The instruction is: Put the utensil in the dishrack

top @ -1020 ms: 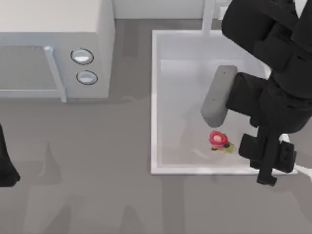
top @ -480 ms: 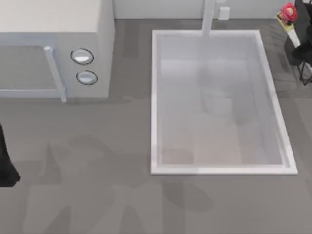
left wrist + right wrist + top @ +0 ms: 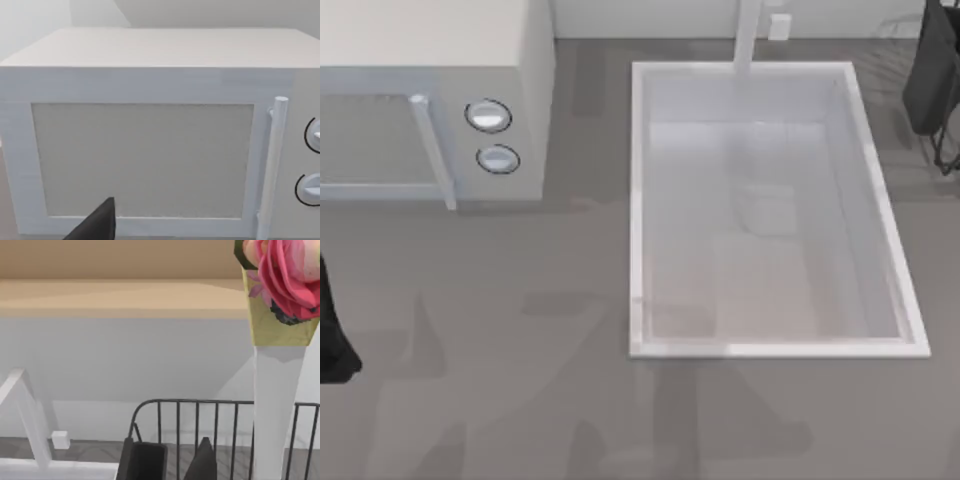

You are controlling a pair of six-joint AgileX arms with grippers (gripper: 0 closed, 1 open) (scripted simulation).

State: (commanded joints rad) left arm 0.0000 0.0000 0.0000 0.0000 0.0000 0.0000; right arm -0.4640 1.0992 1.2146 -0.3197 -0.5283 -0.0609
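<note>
In the right wrist view the utensil [image 3: 276, 405] stands upright, with its white handle, yellow collar and red-pink knob at the top. Behind its lower part are the thin black rods of the dishrack [image 3: 200, 420]. My right gripper [image 3: 175, 462] is beside the utensil, its fingers slightly apart with nothing between them. In the top view the dishrack [image 3: 947, 150] is at the far right edge, and my right arm and the utensil are out of view. My left arm [image 3: 328, 340] is parked at the left edge.
A large white sink basin [image 3: 638, 220] with a faucet [image 3: 748, 35] at its back fills the right half of the counter. A white microwave [image 3: 430, 100] stands at the back left, and the left wrist view faces its door [image 3: 145, 160].
My right arm lifted the utensil out of the sink and carried it to the back right corner. Since half a second ago the arm and the knob have left the top view.
</note>
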